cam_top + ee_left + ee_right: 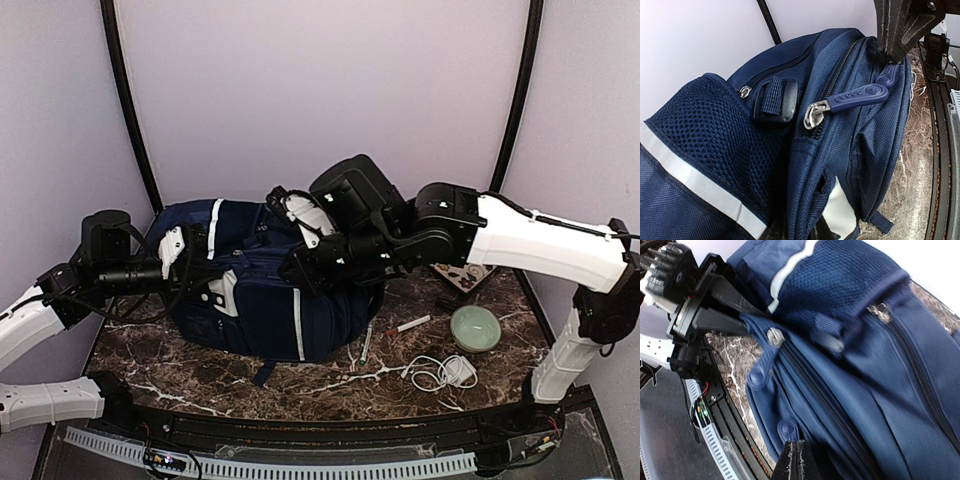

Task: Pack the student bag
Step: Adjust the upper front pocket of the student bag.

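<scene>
The student bag (pixel 265 300), navy with white stripes, lies on its side on the marble table. My left gripper (pixel 180 258) is shut on a fold of its fabric at the bag's left end; the right wrist view shows its fingers (pixel 722 320) pinching the blue edge. In the left wrist view the bag (pixel 715 135) fills the frame and only dark finger bases show at the bottom. My right gripper (pixel 800 460) is shut on a blue zipper pull (pixel 788 429) of the front pocket. It also shows in the left wrist view (pixel 892 47), over the pull (pixel 887 75). A second pull (pixel 855 97) lies free beside it.
To the right of the bag lie a green bowl (pixel 475 328), a white charger with coiled cable (pixel 445 372), a red-and-white pen (pixel 408 326) and another pen (pixel 366 342). A flat item (pixel 465 276) lies under the right arm. Purple walls enclose the table.
</scene>
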You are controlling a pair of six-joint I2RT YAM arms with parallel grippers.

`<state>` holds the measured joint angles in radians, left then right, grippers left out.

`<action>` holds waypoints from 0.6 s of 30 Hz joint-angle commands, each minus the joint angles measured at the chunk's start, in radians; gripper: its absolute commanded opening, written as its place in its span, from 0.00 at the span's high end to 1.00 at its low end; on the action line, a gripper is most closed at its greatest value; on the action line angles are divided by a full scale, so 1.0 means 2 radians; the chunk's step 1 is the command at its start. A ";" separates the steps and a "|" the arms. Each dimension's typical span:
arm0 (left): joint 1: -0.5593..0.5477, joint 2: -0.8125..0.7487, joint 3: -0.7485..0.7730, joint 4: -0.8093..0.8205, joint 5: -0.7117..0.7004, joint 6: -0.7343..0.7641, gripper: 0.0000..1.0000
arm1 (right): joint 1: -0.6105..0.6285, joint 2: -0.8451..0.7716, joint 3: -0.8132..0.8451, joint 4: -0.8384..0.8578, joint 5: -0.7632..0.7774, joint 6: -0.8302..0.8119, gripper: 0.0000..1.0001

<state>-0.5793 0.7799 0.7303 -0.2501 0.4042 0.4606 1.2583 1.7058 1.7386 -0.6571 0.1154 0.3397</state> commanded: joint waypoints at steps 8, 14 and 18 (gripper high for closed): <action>-0.005 -0.006 -0.008 0.049 0.041 -0.023 1.00 | -0.019 -0.121 -0.122 -0.002 -0.009 0.046 1.00; -0.005 -0.004 -0.010 0.049 0.043 -0.024 1.00 | -0.019 -0.085 -0.052 0.017 -0.085 -0.004 0.95; -0.005 -0.003 -0.010 0.050 0.045 -0.024 1.00 | -0.018 0.001 0.070 -0.038 -0.132 -0.033 0.85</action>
<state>-0.5800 0.7799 0.7261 -0.2394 0.3962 0.4644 1.2228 1.5745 1.6745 -0.6926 -0.0273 0.3523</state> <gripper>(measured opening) 0.108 0.096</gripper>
